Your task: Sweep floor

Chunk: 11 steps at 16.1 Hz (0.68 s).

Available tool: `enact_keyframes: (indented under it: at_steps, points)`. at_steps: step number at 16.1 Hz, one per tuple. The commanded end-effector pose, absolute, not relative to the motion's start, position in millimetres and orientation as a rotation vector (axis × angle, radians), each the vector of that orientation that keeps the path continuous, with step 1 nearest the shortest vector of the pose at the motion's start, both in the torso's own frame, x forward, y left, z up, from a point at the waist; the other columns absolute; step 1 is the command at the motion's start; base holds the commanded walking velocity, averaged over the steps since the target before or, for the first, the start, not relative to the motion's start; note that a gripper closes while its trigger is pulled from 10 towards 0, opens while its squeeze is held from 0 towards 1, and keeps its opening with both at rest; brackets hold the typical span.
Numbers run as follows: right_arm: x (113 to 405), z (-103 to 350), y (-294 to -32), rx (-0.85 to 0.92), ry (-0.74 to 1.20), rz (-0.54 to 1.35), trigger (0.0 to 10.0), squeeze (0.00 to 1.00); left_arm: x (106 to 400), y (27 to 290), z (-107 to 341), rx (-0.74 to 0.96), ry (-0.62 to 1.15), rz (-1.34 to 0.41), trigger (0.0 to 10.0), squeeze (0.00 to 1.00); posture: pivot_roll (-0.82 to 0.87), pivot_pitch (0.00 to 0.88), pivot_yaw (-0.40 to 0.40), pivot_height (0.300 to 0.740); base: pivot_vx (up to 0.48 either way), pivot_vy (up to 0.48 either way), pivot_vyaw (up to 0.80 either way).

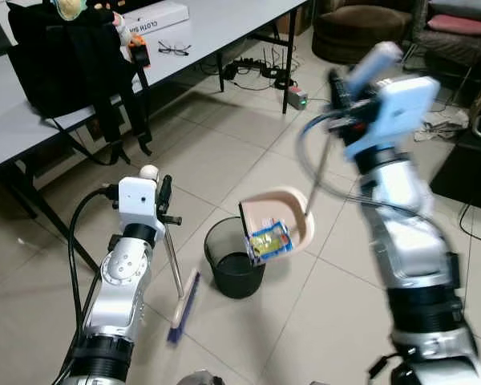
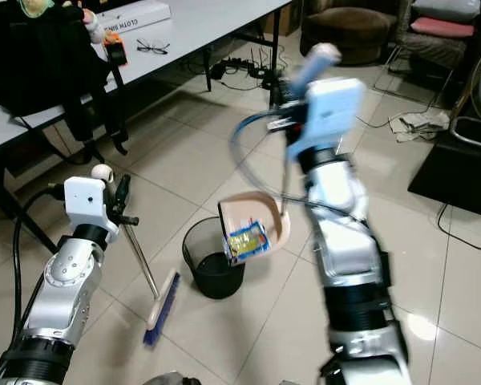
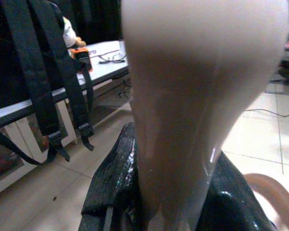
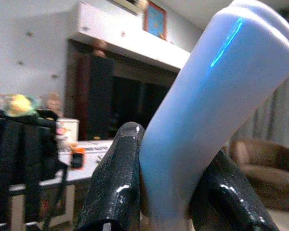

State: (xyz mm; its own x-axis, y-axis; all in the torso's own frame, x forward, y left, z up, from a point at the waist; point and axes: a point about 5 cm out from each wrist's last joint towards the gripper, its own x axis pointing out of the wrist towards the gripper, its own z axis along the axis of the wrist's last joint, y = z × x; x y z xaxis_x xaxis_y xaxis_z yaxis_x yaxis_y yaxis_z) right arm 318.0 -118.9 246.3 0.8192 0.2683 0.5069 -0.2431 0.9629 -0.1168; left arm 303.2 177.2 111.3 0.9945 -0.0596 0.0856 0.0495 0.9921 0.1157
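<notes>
The dustpan [image 1: 276, 218] hangs tilted above the black waste bin [image 1: 234, 258], its mouth turned down toward the bin opening. A yellow-and-blue wrapper [image 1: 269, 241] sits at the pan's lower lip, just over the bin rim. The pan's thin handle rises to a pale blue grip [image 4: 202, 101], on which the right gripper [image 1: 342, 90] has its fingers [image 4: 116, 178] clamped, one on each side. The right arm is raised and blurred.

The broom [image 1: 183, 305], with blue bristles, rests head-down on the tiled floor [image 1: 248, 152] just beside the bin, on the robot's left. Its metal shaft leans up to the left gripper [image 1: 163, 196], whose fingers [image 3: 111, 192] are closed around the shaft's cream-coloured end [image 3: 197, 96].

Beyond, a white surface [image 1: 208, 32] carries a black backpack [image 1: 60, 56], a pair of glasses [image 1: 173, 49] and a white box [image 1: 148, 18]. Cables [image 1: 252, 70] lie on the floor under it.
</notes>
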Motion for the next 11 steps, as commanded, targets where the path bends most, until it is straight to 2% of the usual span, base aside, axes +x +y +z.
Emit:
enact_keyframes:
  at_steps: [1,4,6,11]
  points:
    - [308,253,-101,-0.085,-0.663,0.341,10.0,0.0,304,177,119,0.136,-0.121,-0.06,10.0,0.0,-0.05,0.028,0.062,0.74,0.0,0.0,0.0]
    - [300,237,-73,-0.165,-0.685,0.464,10.0,0.0,304,176,118,0.138,-0.118,-0.062,10.0,0.0,-0.05,0.028,0.059,0.74,0.0,0.0,0.0]
    - [293,228,-58,-0.292,-0.704,0.576,10.0,0.0,303,175,118,0.138,-0.117,-0.064,10.0,0.0,-0.05,0.029,0.057,0.74,0.0,0.0,0.0]
    - [287,223,-50,-0.407,-0.771,0.621,10.0,0.0,303,173,116,0.138,-0.113,-0.068,10.0,0.0,-0.05,0.028,0.055,0.74,0.0,0.0,0.0]
